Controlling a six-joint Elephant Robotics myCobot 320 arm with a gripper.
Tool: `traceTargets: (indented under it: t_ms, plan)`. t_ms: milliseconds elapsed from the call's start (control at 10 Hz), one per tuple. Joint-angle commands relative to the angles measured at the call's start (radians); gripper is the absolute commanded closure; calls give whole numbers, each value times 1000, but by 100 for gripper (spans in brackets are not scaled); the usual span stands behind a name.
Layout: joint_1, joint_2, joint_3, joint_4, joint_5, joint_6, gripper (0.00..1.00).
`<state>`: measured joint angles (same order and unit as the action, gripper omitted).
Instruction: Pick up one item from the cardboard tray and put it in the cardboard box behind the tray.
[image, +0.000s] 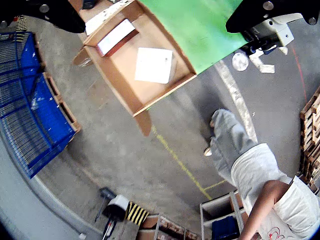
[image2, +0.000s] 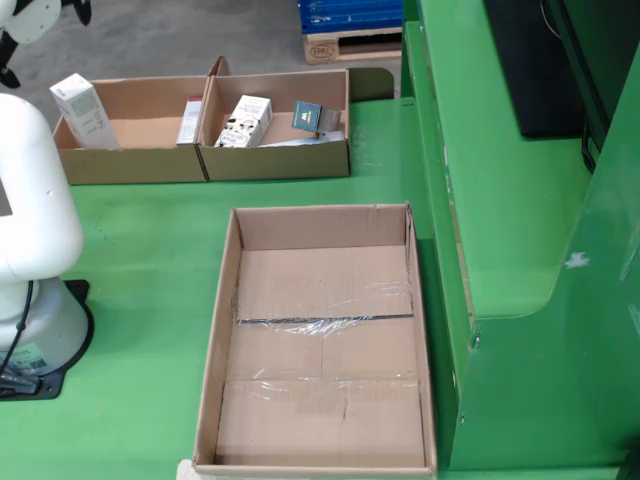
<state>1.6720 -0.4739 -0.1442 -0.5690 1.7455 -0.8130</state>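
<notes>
Two black fingers (image: 55, 14) frame the top corners of the wrist view, so the tool (image: 155, 24) is spread wide with nothing between its tips. It hangs high over a cardboard tray (image: 112, 80), looking straight down, which reads as a survey height for choosing a target before descending.

That tray juts past the edge of the green tabletop (image: 205, 30) over the concrete floor. In it lie an upright white carton near the middle and a white and maroon carton (image: 116, 36) against one wall. The two are well apart, so there is room for a finger on either side of each. This one is the left of the two trays in the fixed view.

The fixed view shows the arm's white base (image2: 30, 230) at the left and part of the tool at the top left corner. Two trays stand side by side at the far edge. The left tray (image2: 130, 160) holds an upright white carton (image2: 82, 110). The right tray (image2: 275, 160) holds a lying printed carton (image2: 245, 120) and a small dark box (image2: 308, 116).

Nearer the camera, the large cardboard box (image2: 325, 340) lies open and empty, with clear tape across its floor seam. Nothing has been transferred, so the pick is judged still ahead. A person (image: 265, 185) stands on the floor beside the tabletop.
</notes>
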Motion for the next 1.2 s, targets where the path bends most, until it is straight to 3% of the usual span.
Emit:
traceTargets:
  t_ms: [0, 200, 600, 800, 900, 1100]
  plan:
    - [17, 324, -739, 444, -34, 33, 0]
    - [-8, 331, -698, 409, -26, 17, 0]
    - [-179, 275, -380, 125, 28, -93, 0]
    - [-354, 217, -138, -63, 91, -206, 0]
    - [-463, 92, 144, -216, 135, -281, 0]
    - [-750, 45, 144, -74, 247, -446, 0]
